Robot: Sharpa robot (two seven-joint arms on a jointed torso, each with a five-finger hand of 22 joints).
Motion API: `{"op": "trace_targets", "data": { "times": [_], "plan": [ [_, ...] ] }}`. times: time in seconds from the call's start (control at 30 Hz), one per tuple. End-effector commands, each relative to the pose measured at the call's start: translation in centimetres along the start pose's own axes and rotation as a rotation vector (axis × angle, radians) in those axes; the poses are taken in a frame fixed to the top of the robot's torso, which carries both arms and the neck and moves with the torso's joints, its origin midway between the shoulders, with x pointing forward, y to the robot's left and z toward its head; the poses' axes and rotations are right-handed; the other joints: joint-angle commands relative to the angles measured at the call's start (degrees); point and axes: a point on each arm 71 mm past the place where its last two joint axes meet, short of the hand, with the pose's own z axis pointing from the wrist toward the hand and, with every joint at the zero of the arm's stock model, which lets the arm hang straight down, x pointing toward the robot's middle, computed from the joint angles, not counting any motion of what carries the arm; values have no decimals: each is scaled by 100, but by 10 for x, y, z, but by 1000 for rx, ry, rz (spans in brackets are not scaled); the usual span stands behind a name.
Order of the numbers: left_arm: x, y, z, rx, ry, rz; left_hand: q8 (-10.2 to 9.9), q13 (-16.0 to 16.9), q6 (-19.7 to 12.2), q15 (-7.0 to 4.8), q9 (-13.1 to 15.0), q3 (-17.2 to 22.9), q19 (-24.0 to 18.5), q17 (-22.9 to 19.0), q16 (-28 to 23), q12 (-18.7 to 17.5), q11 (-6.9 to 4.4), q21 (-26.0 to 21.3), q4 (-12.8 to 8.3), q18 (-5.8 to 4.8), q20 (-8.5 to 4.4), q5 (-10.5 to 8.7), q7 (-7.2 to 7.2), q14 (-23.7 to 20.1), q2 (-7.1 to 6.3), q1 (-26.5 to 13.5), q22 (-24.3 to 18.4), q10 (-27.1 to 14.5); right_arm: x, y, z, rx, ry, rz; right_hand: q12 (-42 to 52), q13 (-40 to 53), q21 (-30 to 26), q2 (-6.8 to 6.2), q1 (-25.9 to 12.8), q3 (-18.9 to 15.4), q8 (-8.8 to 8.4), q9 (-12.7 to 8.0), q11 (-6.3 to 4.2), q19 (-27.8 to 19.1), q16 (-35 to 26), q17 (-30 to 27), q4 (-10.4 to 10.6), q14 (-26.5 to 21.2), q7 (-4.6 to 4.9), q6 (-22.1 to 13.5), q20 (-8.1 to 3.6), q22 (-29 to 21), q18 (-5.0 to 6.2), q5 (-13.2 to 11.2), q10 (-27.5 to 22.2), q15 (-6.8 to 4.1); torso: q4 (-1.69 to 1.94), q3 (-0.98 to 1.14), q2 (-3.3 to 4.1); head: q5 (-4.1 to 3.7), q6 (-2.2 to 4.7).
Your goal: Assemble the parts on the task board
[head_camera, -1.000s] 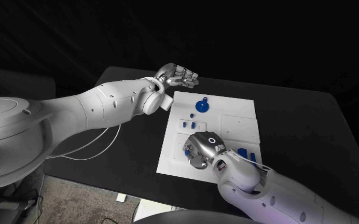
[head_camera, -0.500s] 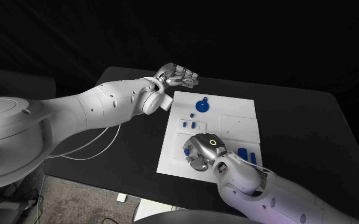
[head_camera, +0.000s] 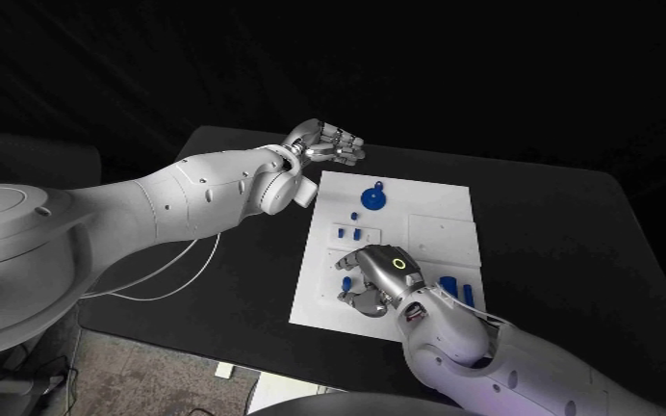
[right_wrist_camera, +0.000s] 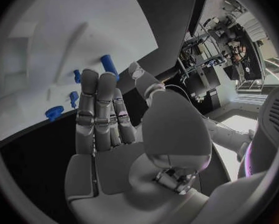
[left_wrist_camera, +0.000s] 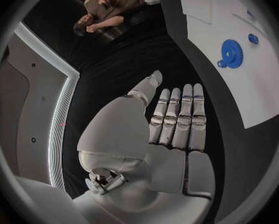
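Right hand [head_camera: 372, 281] over near-left part of task board [head_camera: 447, 206], palm down in head view. Wrist view: fingers [right_wrist_camera: 97, 109] straight, side by side, nothing in palm → open, holding nothing. Small blue part [head_camera: 345, 284] just beside it on the board's near-left side; whether fingers touch it, cannot tell. Two upright blue pegs [head_camera: 457, 290] stand on the board's near-right side, just beside the right wrist.

Mid board: row of small blue pieces [head_camera: 348, 232] near the left edge. Pale square recess [head_camera: 445, 227] to their right.

Far board: blue gear [head_camera: 374, 195] w/ small blue piece [head_camera: 357, 214] next to it; also seen in left wrist view [left_wrist_camera: 232, 53].

Left hand [head_camera: 330, 142] beyond the board's far-left corner, above black table [head_camera: 555, 214], apart from all parts. Wrist view: fingers [left_wrist_camera: 179, 118] extended together, palm bare → open, empty.
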Motion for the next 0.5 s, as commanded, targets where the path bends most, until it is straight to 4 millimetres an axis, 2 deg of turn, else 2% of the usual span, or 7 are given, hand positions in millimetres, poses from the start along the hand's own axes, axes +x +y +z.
{"op": "trace_targets", "data": {
  "times": [0.03,0.1,0.2,0.27,0.33,0.43,0.5],
  "plan": [
    [2,-1,0,6,13,-9,-12,-2,-33,2,0,-34,2,-8,-27,11,-14,23,8,52,33,28,1,-42,41,27,-5,-46,-8,0,-2,0,-50,32,-5,9,-45,-6,87,-68,-7,-6,-7,149,25,-32,40,4,-12,-43,44,-27,94,-1,-27,39,-5,-2,-4,-29,16],
    [1,-1,0,6,13,-8,-12,-2,-33,2,0,-34,2,-8,-27,11,-14,23,8,52,33,28,1,-42,41,27,-5,-46,-13,-2,-3,6,-54,45,-5,9,-47,2,91,-85,-7,-6,-17,159,40,-48,67,5,-7,-24,40,-31,89,-3,18,33,-3,-2,-3,-61,34],
    [1,-1,0,6,12,-8,-12,-2,-33,2,0,-34,2,-8,-27,11,-14,23,8,52,33,28,1,-42,41,27,-5,-46,-24,-10,-5,30,-57,89,-5,8,-42,38,81,-60,-7,-6,-43,167,54,-57,86,11,-8,0,27,-29,75,-10,143,17,0,-2,-3,-160,76],
    [0,-1,-1,7,10,-8,-12,-2,-33,2,0,-34,2,-8,-27,11,-14,23,8,52,33,28,1,-42,41,27,-5,-46,-34,-20,-7,63,-51,137,21,0,69,161,60,119,1,-3,-108,192,84,-48,112,43,64,107,9,9,40,-26,547,-8,-5,-3,-2,-236,106],
    [-1,-1,-1,7,7,-7,-12,-2,-33,2,0,-34,2,-8,-27,11,-14,23,8,52,33,28,1,-42,41,27,-5,-46,-41,-31,-9,98,-37,197,9,7,150,211,-27,275,-2,-2,-156,196,97,-42,168,54,51,155,-6,40,2,-27,734,-24,-17,-3,-8,-310,137],
    [-5,0,-4,4,0,-14,-14,-2,-37,-3,-2,-45,12,-7,-26,13,-18,27,21,54,33,15,1,-26,39,16,-17,-30,-55,-54,-15,154,8,299,295,205,481,359,-65,420,33,25,-461,231,131,-12,208,87,-59,383,-138,141,-75,15,1621,-213,-40,-9,-15,-411,185],
    [-9,1,-7,1,-9,-20,-12,-2,-41,-9,-1,-48,20,-7,-26,14,-25,32,27,53,29,-6,-1,-8,39,12,-17,-10,-65,-69,-19,193,46,350,875,688,722,375,-197,187,10,35,-593,236,180,47,233,110,-150,554,-274,229,-220,56,1894,-322,-61,-4,-25,-471,219]
  ]
}}
